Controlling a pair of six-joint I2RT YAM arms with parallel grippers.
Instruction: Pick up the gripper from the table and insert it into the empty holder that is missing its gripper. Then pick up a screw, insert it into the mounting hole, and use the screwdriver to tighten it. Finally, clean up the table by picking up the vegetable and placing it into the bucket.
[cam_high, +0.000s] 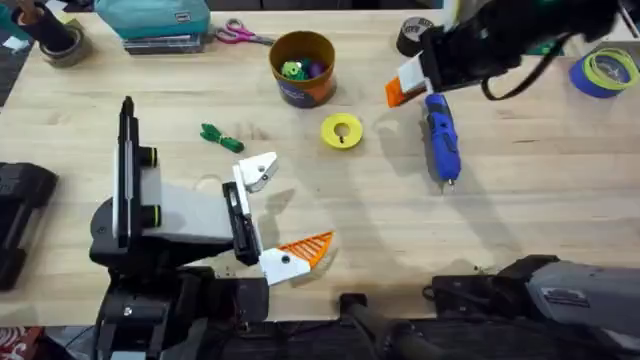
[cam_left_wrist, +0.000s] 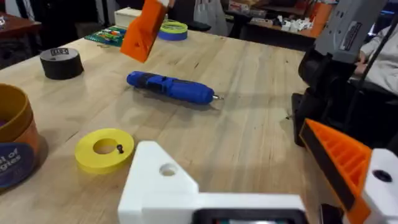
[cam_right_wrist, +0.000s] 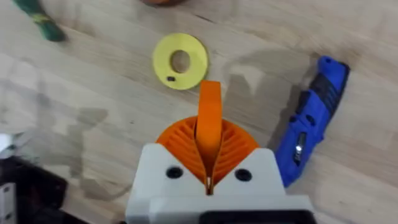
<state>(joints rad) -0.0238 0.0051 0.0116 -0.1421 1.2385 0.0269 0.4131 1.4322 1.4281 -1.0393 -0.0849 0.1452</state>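
On the pale wooden bench, the left arm lies low at the near left, its pincer spread wide and holding nothing: one white finger carries an orange ribbed pad, while the other is the bare holder, white and angular with an open mounting hole. Across the bench, the right arm reaches in from the far right, its pincer pressed shut on the gripper, the small orange wedge pinched upright between its ribbed pads and raised above the wood. Just beside and below it lies the screwdriver, blue, flat on the bench, silver tip pointing toward the arms' bases. The bucket stands upright at the far middle with small toys inside. A yellow disc lies between the bucket and the screwdriver, a small dark screw resting on it. The vegetable, thin and dark green, lies left of the disc.
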